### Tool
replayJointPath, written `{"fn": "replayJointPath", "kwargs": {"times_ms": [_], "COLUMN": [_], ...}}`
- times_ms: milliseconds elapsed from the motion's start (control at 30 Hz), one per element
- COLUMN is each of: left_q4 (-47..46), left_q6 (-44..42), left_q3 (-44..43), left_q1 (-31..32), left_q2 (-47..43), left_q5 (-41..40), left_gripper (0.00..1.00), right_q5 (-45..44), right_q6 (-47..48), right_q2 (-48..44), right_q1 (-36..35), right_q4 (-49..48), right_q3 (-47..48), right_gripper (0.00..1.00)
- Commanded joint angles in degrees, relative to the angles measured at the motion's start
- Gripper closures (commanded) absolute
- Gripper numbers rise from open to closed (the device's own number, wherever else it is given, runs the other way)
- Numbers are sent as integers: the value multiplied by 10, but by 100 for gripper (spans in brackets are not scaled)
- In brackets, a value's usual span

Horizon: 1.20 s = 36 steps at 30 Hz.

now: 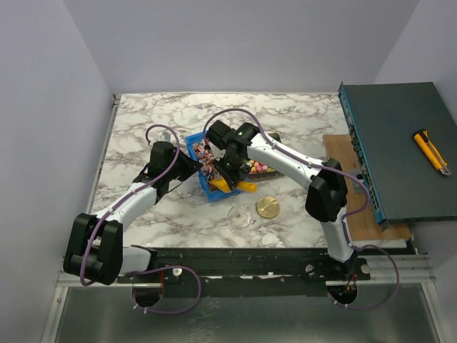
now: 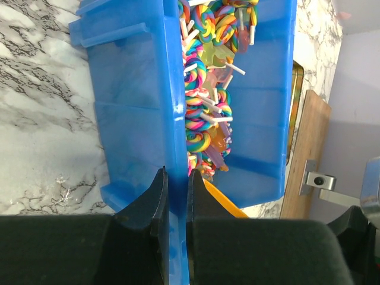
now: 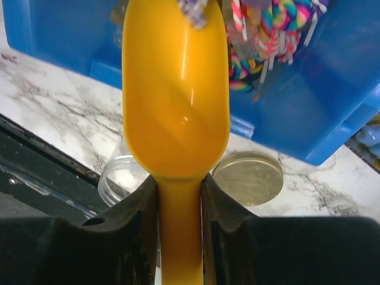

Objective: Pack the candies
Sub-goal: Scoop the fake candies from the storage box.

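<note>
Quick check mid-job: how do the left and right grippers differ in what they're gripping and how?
The left gripper pinches the blue bin by its thin side wall; the right gripper clamps the yellow-orange scoop by its handle. The left gripper's jaws stand nearly together, the right gripper's wider apart around the thicker handle. Both are shut on something, and both work at the same bin of swirl lollipops.

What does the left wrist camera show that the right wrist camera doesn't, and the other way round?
Left wrist only: the left fingers clamping the blue plastic bin, and a wooden board. Right wrist only: the right fingers gripping the yellow-orange plastic scoop, a round gold lid, a clear round container. Both: the bin, the scoop, the rainbow swirl lollipop candies, the marble tabletop.
</note>
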State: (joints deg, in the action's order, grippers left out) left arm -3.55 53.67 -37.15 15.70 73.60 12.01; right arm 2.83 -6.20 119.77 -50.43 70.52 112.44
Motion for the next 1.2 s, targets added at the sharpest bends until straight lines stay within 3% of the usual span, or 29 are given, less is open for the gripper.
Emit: {"fn": "replayJointPath", "kwargs": {"times_ms": [0, 700, 1033, 1167], "left_q4": [19, 31, 35, 41], "left_q6": [-33, -36, -37, -41], "left_q3": [9, 0, -6, -12], "left_q1": [23, 39, 40, 40], "left_q2": [-11, 8, 16, 11], "left_q5": [43, 36, 35, 31], "left_gripper": [99, 100, 99, 89], "right_q5": [-26, -103, -125, -129], "right_q6": [-25, -91, -83, -80], "right_q2": [21, -83, -110, -128], "right_q1": [7, 8, 7, 7], "right_q4": [-97, -509, -624, -636], "right_q3": [-9, -278, -345, -373], "right_gripper": [99, 99, 99, 99]}}
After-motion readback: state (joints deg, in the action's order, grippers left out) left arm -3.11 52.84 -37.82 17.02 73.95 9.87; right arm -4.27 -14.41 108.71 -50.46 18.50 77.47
